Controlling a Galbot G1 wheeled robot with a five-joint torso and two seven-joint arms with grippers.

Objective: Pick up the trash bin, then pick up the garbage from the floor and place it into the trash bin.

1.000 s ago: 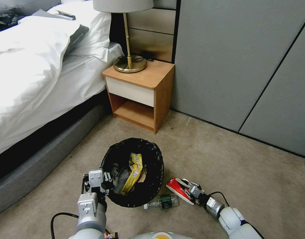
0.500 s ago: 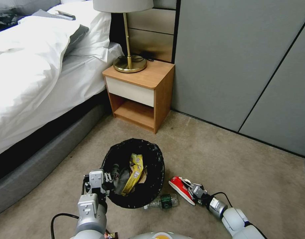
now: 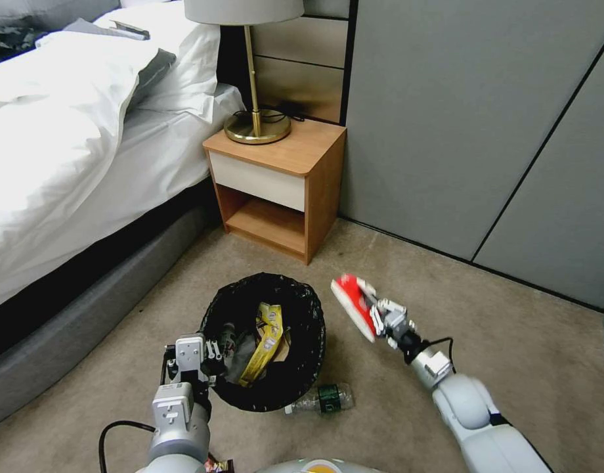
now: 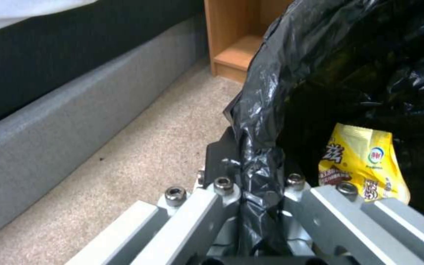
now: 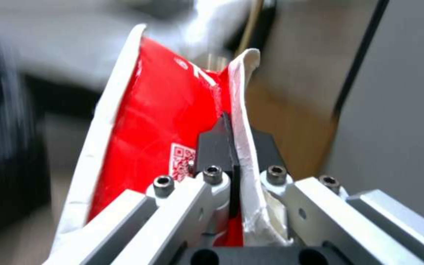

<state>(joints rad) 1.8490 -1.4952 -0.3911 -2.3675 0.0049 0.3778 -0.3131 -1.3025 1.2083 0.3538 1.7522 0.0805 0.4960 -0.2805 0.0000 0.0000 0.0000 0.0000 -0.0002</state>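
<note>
We see the trash bin standing on the carpet floor in front of the nightstand, its black liner folded over the rim. The left hand is clamped on that rim at the bin's near left side, liner pinched between its fingers. Inside lies a yellow wrapper. The right hand is raised above the floor just right of the bin, clamped on the white edge of a red-white packet. A clear green-labelled bottle lies on the floor, touching the bin's near side.
</note>
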